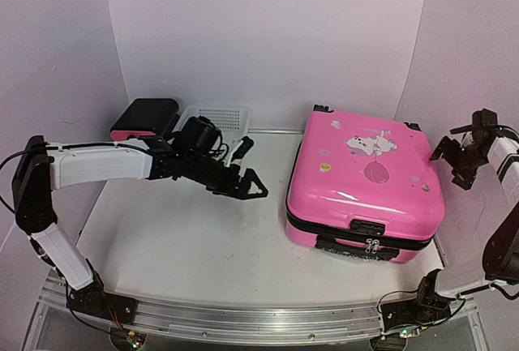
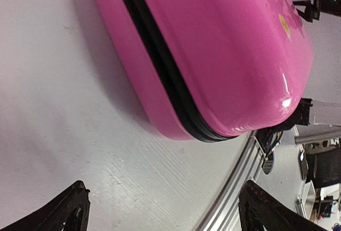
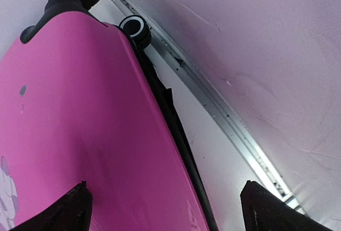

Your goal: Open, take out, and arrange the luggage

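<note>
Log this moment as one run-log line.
luggage: closed, lying flat | left tool: open, empty, left of luggage, apart | right tool: open, empty, right of luggage, apart

The luggage (image 2: 224,55) runs off the top edge of the left wrist view, where only two dark tips of the left gripper (image 2: 165,215) show at the bottom edge. The right wrist view cuts it off at left and bottom and shows just the tips of the right gripper (image 3: 165,209). From above, the left arm (image 1: 97,164) hides part of the white basket (image 1: 231,110), the right arm (image 1: 501,156) leaves the right edge, and the small stickers (image 1: 324,166) cannot be made out.
</note>
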